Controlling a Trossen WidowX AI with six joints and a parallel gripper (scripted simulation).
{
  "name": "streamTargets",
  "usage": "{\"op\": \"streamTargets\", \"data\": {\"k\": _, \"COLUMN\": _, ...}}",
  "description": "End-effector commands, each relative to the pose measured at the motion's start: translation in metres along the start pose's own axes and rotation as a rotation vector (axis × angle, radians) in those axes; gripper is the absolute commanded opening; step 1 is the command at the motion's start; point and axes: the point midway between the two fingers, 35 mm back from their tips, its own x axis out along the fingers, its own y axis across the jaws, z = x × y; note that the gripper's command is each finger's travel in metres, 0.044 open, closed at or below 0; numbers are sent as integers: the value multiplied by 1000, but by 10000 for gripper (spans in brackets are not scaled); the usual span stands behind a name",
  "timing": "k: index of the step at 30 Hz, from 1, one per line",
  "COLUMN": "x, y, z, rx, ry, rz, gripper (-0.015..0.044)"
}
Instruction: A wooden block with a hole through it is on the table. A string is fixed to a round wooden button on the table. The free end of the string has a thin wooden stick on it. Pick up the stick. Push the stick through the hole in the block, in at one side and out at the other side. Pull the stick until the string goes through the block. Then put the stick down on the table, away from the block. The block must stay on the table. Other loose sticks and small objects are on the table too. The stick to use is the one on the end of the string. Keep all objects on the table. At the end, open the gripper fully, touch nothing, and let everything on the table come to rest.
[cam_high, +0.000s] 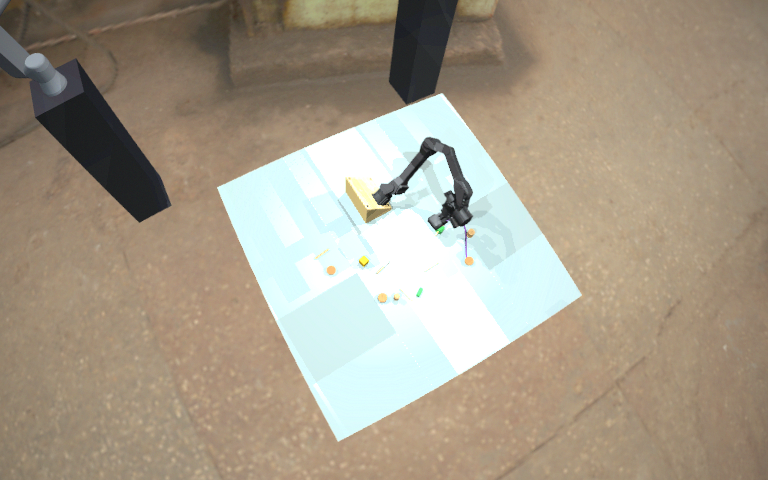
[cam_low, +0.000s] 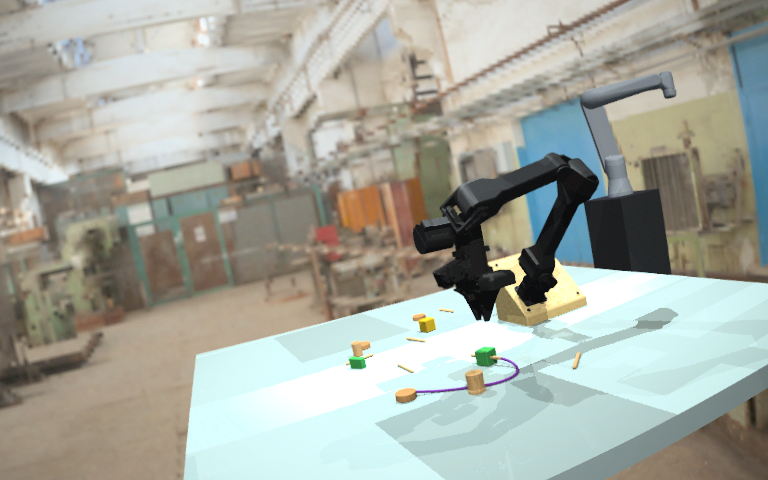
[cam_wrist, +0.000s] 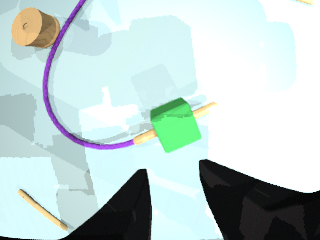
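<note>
The green block (cam_high: 440, 229) (cam_low: 485, 356) (cam_wrist: 176, 131) sits on the table with the wooden stick (cam_low: 496, 357) (cam_wrist: 145, 136) through its hole. Both stick ends show, one on each side. The purple string (cam_high: 466, 243) (cam_low: 516, 370) (cam_wrist: 47, 90) joins the stick's near end outside the block and curves past a wooden cylinder to the round button (cam_high: 468, 260) (cam_low: 406, 395). No string shows on the block's far side. My gripper (cam_low: 482, 318) (cam_wrist: 173, 172) is partly open and empty, above the table near the block, touching nothing that I can see.
The wooden cylinder (cam_high: 470, 232) (cam_low: 474, 382) (cam_wrist: 30, 27) stands against the string. A loose stick (cam_low: 576, 360) (cam_wrist: 42, 210) lies on the string's side. A yellow cube (cam_high: 363, 260) (cam_low: 427, 324), another green block (cam_high: 419, 292) (cam_low: 357, 362) and several loose sticks lie farther off. The arm's base is on a wooden wedge (cam_low: 512, 314).
</note>
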Motion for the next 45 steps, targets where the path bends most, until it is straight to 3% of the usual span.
{"op": "streamTargets", "data": {"k": 1, "x": 5, "y": -21, "z": 6, "rx": -778, "ry": 23, "rz": -4, "gripper": 123}}
{"op": "streamTargets", "data": {"k": 25, "x": 5, "y": -37, "z": 10, "rx": -1852, "ry": 29, "rz": 7, "gripper": 123}}
{"op": "streamTargets", "data": {"k": 45, "x": 5, "y": -38, "z": 10, "rx": -1873, "ry": 29, "rz": 8, "gripper": 123}}
